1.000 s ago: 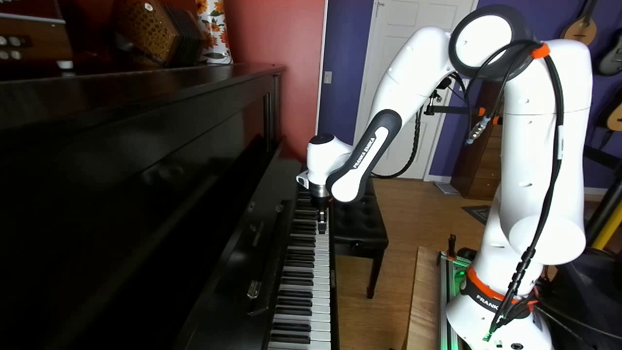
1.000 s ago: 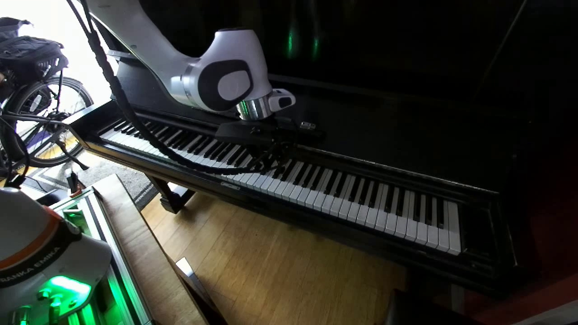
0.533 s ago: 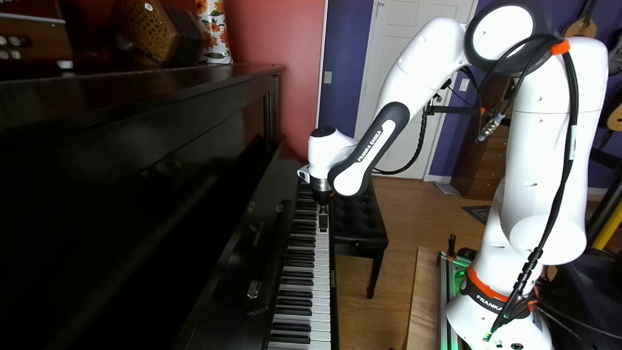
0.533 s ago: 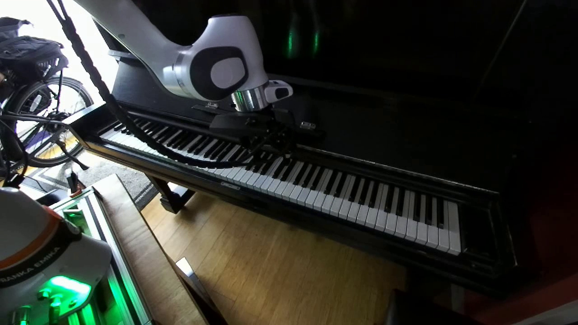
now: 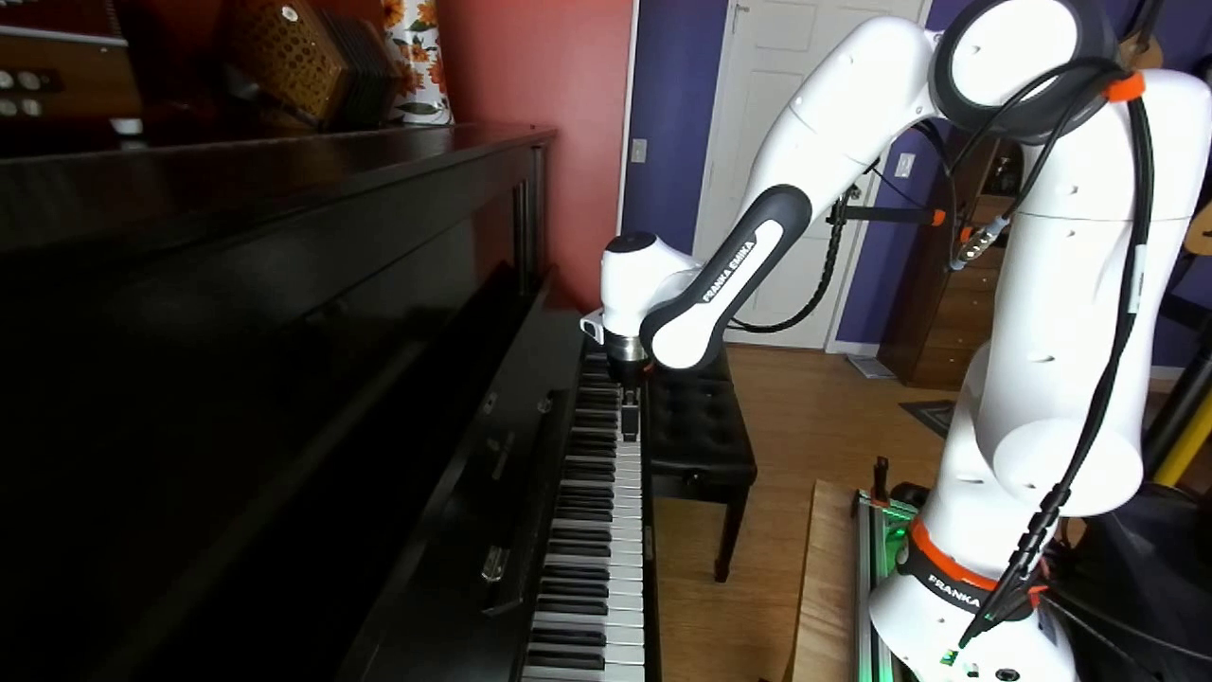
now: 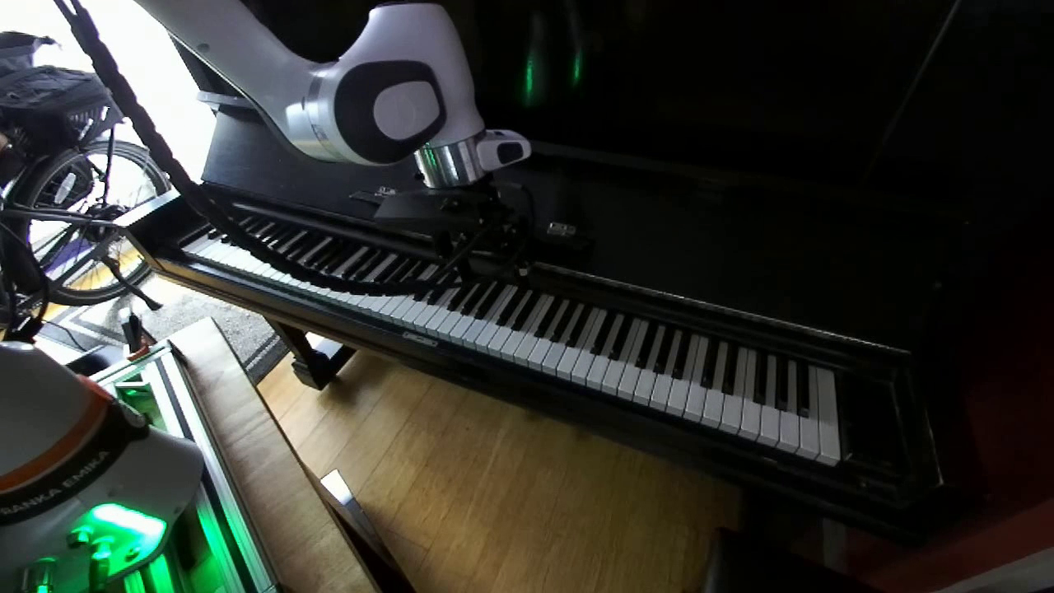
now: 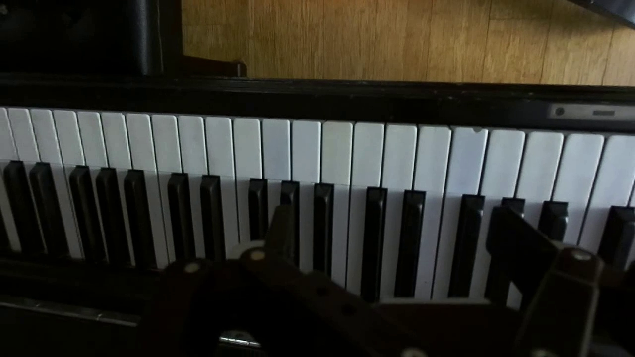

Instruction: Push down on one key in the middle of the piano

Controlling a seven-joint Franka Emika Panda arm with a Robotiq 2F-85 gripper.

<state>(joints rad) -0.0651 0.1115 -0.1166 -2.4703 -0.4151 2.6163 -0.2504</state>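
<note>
1. Since half a second ago, beside a piano [image 5: 322,398] that has not shifted, the white arm [image 6: 403,107] has lifted and leaned back, the claw [image 7: 393,213] rising with it.
2. The piano carries the long playing surface [image 6: 659,383]; the claw hangs above it, well in from the corners at either end, roughly mid-length.
3. In an exterior view a cable [image 6: 198,199] sags in front of the surface, between its far corners and the claw; contact cannot be told. A deep descent might let the slack drag along it.
4. The claw's fingers [image 7: 513,238] are spread wide, gripping nothing. Lowered like this, both tips would probably strike together and sound more than one note; bringing them together first would likely give a single point.
5. Depth is another risk: the wrist view sets the tips against the black keys [image 7: 374,238], back from the surface's front edge, while an exterior view shows the claw over the white keys [image 5: 627,530]. A misread there could land the push on the wrong row.
6. Below the claw, seemingly apart from it, one white key [image 7: 368,153] in the stretch between the tips, toward the front edge, looks a fair target. No key appears sunk; which one is meant cannot be told.
</note>
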